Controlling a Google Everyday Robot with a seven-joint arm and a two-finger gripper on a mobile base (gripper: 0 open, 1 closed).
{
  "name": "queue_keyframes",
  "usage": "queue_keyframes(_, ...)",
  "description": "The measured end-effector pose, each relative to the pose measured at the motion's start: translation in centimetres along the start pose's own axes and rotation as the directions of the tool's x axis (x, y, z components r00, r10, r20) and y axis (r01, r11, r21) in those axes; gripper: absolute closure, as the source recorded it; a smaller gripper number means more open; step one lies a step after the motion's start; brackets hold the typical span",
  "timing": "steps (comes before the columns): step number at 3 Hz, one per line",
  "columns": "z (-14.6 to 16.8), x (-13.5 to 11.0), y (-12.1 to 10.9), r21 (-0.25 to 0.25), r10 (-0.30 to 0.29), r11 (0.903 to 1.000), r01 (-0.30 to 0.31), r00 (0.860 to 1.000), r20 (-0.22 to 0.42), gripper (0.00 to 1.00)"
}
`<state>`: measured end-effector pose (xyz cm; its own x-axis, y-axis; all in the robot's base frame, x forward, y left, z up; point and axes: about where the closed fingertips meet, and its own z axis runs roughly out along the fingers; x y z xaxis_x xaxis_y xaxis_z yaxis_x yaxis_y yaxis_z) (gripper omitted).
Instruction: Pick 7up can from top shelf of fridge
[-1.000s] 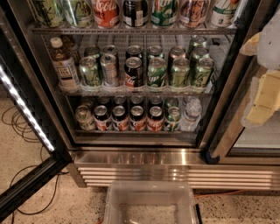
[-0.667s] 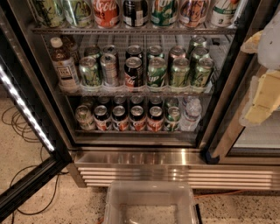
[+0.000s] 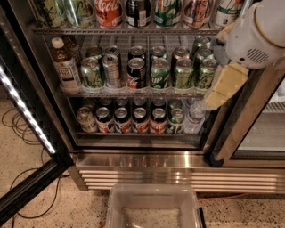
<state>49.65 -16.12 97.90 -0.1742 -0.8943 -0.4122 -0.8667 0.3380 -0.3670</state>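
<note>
The fridge stands open in front of me, with wire racks full of cans. The top shelf runs across the top of the view, and the cans on it are cut off by the frame edge. A white can with green print, the 7up can, stands at the right end of that shelf, next to a red Coca-Cola can and green cans. My arm's white joint and a beige gripper finger hang in front of the fridge's right side, partly covering the can. My gripper is open and in view.
The glass door with a lit strip stands open at the left. The middle rack holds green and dark cans and a bottle. A clear plastic bin sits on the floor in front. Cables lie at the left.
My arm has moved left and further into view, and it now covers more of the fridge's upper right side. The cans have not moved.
</note>
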Motion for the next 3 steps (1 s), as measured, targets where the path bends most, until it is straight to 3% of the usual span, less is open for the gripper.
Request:
queue_keyframes(1, 1.81, -2.06, -2.62, 0.029, 0.071, 0.9968, -0.074, 0.991, 0.112, 0.0)
queue_keyframes(2, 1.86, -2.24, -2.86, 0.037, 0.071, 0.9964, -0.076, 0.99, 0.12, 0.0)
queue_keyframes(3, 1.18, -2.12, -2.96, 0.049, 0.121, 0.9898, -0.134, 0.97, 0.211, 0.0)
